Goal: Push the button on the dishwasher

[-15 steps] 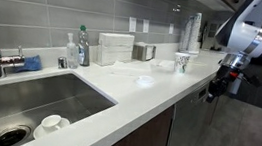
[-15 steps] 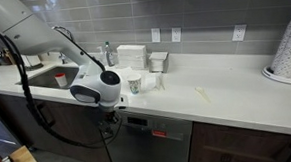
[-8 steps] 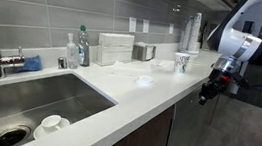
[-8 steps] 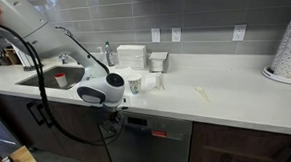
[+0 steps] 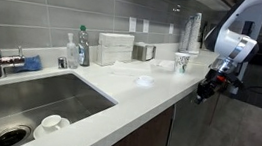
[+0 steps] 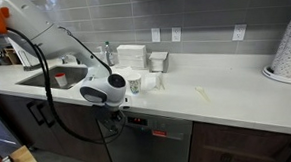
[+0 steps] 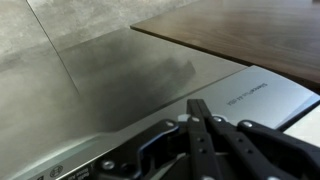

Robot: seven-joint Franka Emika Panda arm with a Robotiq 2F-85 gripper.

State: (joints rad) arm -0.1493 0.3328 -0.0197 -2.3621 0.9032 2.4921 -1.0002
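Observation:
The dishwasher [image 6: 161, 145] is a dark panel under the white counter, with a small red-lit display [image 6: 158, 134] on its top strip. My gripper [image 6: 118, 116] is shut and empty, pointing at the top left of that panel, just below the counter edge. In an exterior view the gripper [image 5: 204, 92] hangs close against the counter's front edge. In the wrist view the shut fingers [image 7: 197, 104] point at a silvery strip with small lettering [image 7: 250, 95] beside a dark wood panel [image 7: 250, 35]. I cannot tell whether the fingertips touch the panel.
The white counter [image 6: 217, 102] holds a paper cup [image 6: 135, 86], white boxes [image 6: 132, 57] and a cup stack [image 6: 289, 48]. A sink [image 5: 16, 104] with faucet and soap bottle [image 5: 83, 47] is at one end. Dark cabinet doors [image 6: 47, 121] flank the dishwasher. The arm's cable [image 6: 41, 96] loops in front.
The gripper has moved in closer to the counter's front edge and the dishwasher's top strip, and slightly down. It stays shut.

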